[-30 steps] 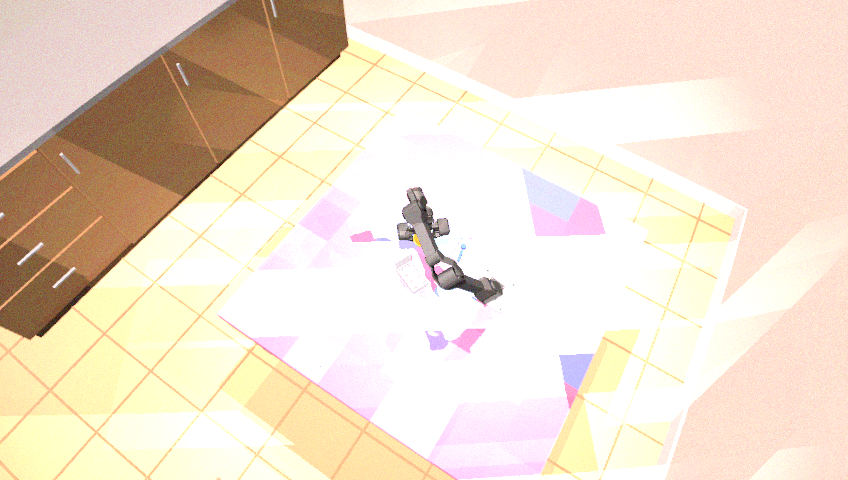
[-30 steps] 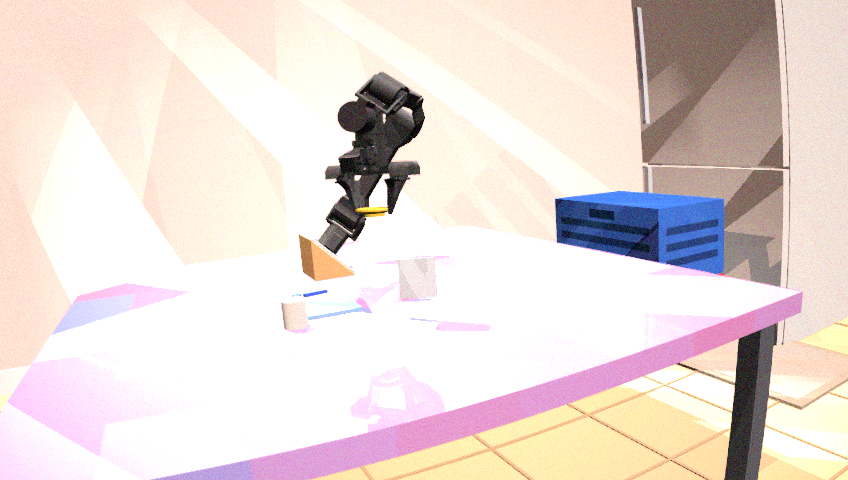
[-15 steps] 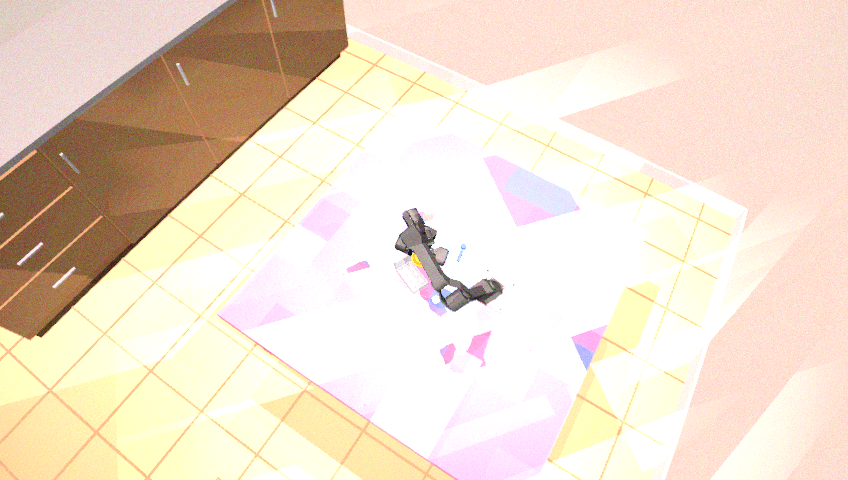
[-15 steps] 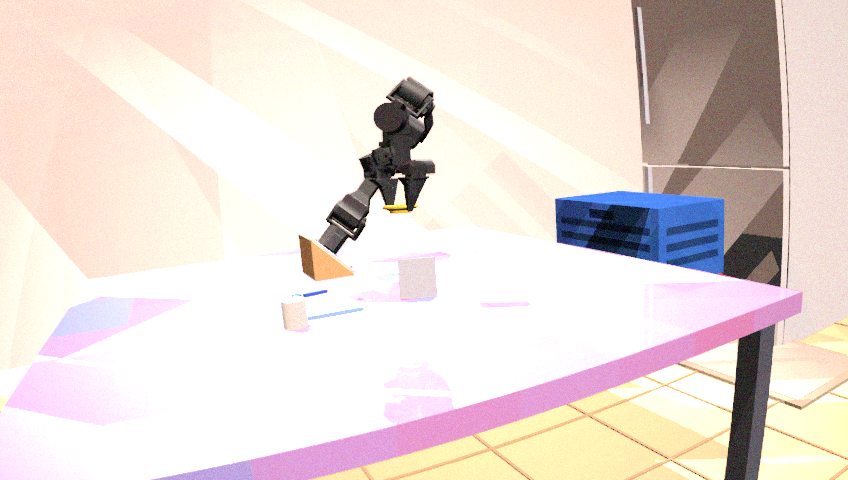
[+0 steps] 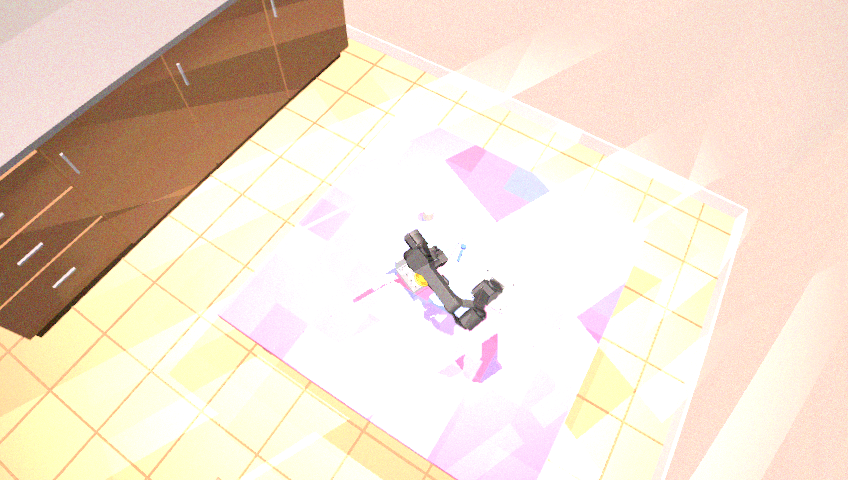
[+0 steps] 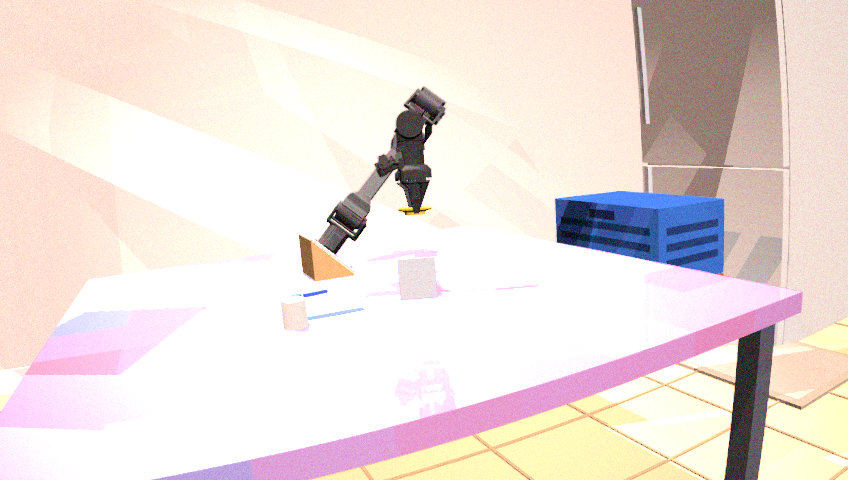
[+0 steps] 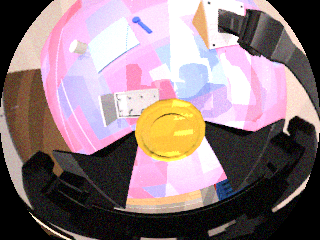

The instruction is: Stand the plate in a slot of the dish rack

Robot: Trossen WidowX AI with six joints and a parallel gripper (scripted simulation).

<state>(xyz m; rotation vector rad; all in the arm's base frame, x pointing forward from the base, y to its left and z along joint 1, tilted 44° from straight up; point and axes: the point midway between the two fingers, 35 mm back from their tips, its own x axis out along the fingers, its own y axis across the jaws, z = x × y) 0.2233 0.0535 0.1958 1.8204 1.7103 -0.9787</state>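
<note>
The round yellow plate [image 5: 421,280] [image 6: 411,210] [image 7: 170,130] lies flat between the fingertips of my gripper [image 6: 415,209] [image 7: 170,130], which is shut on its opposite edges. It is held level, high above the table. The dish rack [image 5: 411,277] [image 6: 417,278] [image 7: 137,103] is pale grey, with a tall end wall and small pegs along its base. In the exterior view its end wall faces the camera and hides the slots. In the wrist view the rack shows just behind and left of the plate. The plate is clear of the rack.
A pale cup [image 6: 294,314] [image 7: 78,47] stands on the table [image 6: 535,356], with a blue spoon-like utensil [image 5: 461,252] [image 6: 315,293] [image 7: 142,25] near it. The orange-sided wedge [image 6: 321,264] is under the arm's base. A blue crate [image 6: 639,228] stands beyond the table.
</note>
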